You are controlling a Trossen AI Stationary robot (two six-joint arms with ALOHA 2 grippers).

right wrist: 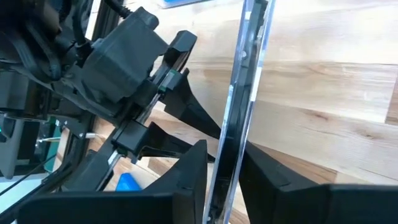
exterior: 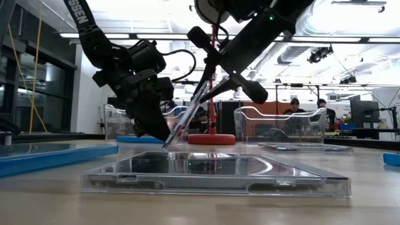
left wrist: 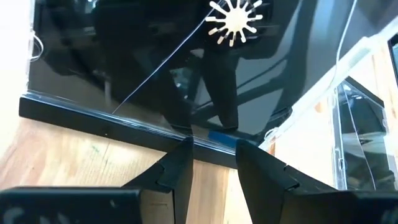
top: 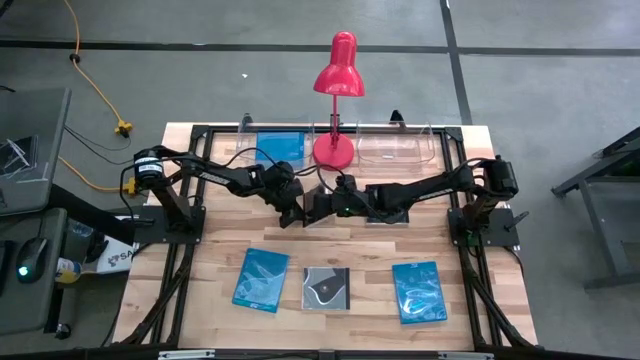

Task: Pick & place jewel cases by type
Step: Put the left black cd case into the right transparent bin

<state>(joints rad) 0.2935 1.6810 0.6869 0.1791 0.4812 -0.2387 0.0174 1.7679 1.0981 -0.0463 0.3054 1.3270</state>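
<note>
A black jewel case (left wrist: pixel 155 62) with a white sunburst mark stands steeply tilted over the table's middle (exterior: pixel 187 115), between my two grippers. My left gripper (left wrist: pixel 214 146) is part open at its lower edge, and my right gripper (right wrist: pixel 224 155) is closed about its upper edge. Three more jewel cases lie flat in a row near the front edge: a patterned blue one (top: pixel 262 280), a dark grey one with a white swirl (top: pixel 327 288) and another blue one (top: pixel 418 292). A further blue case (top: pixel 280 143) lies in the far left clear tray. My left gripper has its two fingers apart, both on one side of the case's lower edge (left wrist: pixel 211 138), coming slantwise down from the table's left. The case stands tilted above the fingers; whether its low corner (exterior: pixel 167 146) rests on the table, I cannot tell. My right gripper has the case's upper edge (right wrist: pixel 239 106) between its two fingers, one on each face. It comes slantwise down from the table's right. The case shows edge-on between the fingers, steeply tilted.
A red desk lamp (top: pixel 337 100) stands at the far middle, between two clear trays (top: pixel 395 148). A dark case (top: pixel 388 217) lies flat under the right arm. Black frame rails run along both table sides. Bare wood lies between the grippers and the front row.
</note>
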